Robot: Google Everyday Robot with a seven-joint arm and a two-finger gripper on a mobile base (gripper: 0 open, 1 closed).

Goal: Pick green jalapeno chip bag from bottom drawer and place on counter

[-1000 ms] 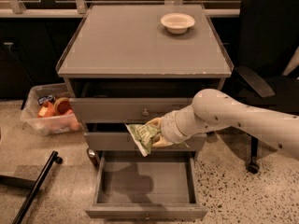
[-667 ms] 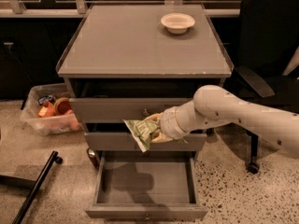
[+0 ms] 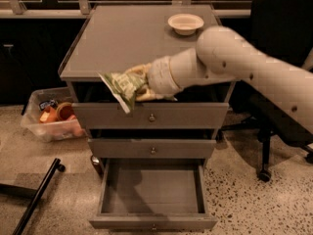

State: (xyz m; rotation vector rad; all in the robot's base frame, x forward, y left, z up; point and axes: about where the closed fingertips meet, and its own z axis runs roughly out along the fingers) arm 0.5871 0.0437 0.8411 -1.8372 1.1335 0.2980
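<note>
Moved: gripper [image 3: 139,84] and green jalapeno chip bag [image 3: 121,86] are up from middle-drawer height to the front edge of the counter [image 3: 127,38].
Nearest: bottom drawer [image 3: 151,220] – pulled out.
Grasp: gripper clamped on the bag's right end – bag in the air, just above the top drawer [image 3: 107,116].
Farthest: white bowl [image 3: 185,23] on the counter's back right, well apart from the bag.

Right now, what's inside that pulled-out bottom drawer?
Nothing shows in the bottom drawer; its rear is hidden under the cabinet. The gripper holds the green jalapeno chip bag at the counter edge.
</note>
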